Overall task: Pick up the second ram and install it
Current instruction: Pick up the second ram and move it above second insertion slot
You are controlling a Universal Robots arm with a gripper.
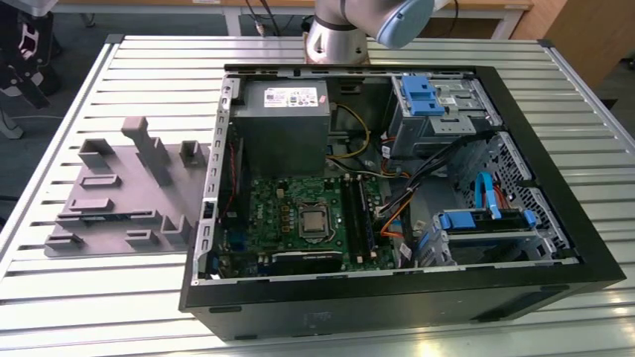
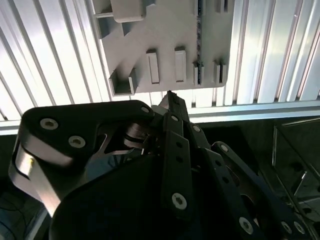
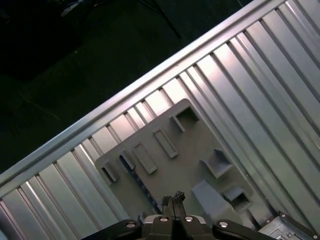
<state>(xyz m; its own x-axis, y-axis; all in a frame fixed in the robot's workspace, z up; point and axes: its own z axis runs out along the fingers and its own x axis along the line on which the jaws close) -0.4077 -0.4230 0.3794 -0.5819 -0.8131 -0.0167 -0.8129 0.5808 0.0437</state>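
Observation:
The second ram (image 3: pixel 141 184) is a thin dark blue-green stick standing on edge in a long slot of the grey holder tray (image 3: pixel 185 150). In the second wrist view the ram (image 2: pixel 199 35) shows as a dark strip near the tray's (image 2: pixel 165 25) edge. In the exterior view the ram (image 1: pixel 107 216) lies along the tray's (image 1: pixel 109 186) near side, left of the open computer case (image 1: pixel 397 297). My gripper (image 3: pixel 173 198) hangs well above the tray, its fingertips pressed together and holding nothing. The second wrist view places the gripper (image 2: pixel 170 96) over the tray's edge.
Inside the case lie the green motherboard (image 1: pixel 278 216) with long black memory slots (image 1: pixel 359 216), a grey power supply (image 1: pixel 279 123) and blue drive bays (image 1: pixel 486 223). The arm's base (image 1: pixel 335 41) stands behind the case. The ribbed metal table (image 1: pixel 119 297) ends close beyond the tray.

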